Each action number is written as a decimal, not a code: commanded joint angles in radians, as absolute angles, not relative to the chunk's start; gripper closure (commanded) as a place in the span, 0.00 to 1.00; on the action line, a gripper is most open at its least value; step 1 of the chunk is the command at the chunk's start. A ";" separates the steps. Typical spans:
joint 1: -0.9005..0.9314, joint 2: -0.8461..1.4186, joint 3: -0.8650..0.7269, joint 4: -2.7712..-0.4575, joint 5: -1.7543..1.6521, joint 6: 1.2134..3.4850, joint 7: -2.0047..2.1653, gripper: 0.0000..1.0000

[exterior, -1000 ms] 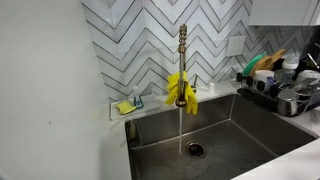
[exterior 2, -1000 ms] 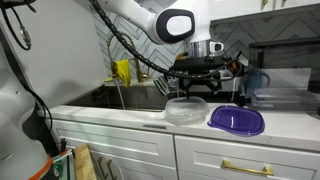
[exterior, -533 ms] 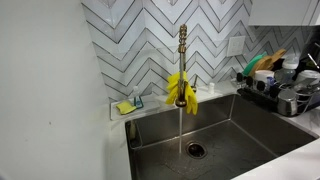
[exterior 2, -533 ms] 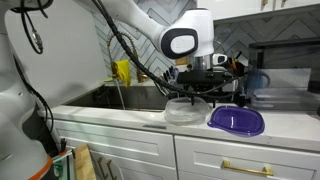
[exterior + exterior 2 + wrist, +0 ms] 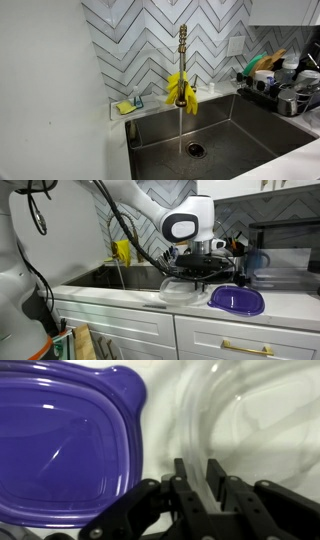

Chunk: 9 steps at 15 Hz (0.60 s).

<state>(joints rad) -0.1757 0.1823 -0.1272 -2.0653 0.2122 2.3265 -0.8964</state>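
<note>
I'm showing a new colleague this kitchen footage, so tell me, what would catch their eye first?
The robot's gripper hangs low over a clear container on the counter. Its fingers are close together at the rim, and a vivid purple lid lies right beside it. In an exterior view, bright yellow rubber gloves hang on the faucet.

On the counter [image 5: 110,293], the bowl [image 5: 183,292] sits just left of the lid [image 5: 237,300]; the sink [image 5: 140,278] lies farther left, faucet [image 5: 182,60] behind it.
</note>
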 commanded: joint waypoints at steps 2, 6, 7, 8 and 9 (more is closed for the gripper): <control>-0.194 0.120 -0.127 -2.058 0.154 2.200 -0.873 1.00; -0.184 0.052 -0.125 -2.060 0.101 2.062 -0.938 0.99; -0.180 0.032 -0.124 -2.058 0.086 2.022 -0.966 0.99; -0.175 0.012 -0.123 -2.058 0.071 1.982 -0.993 0.99; -0.169 -0.010 -0.121 -2.057 0.056 1.938 -1.028 0.99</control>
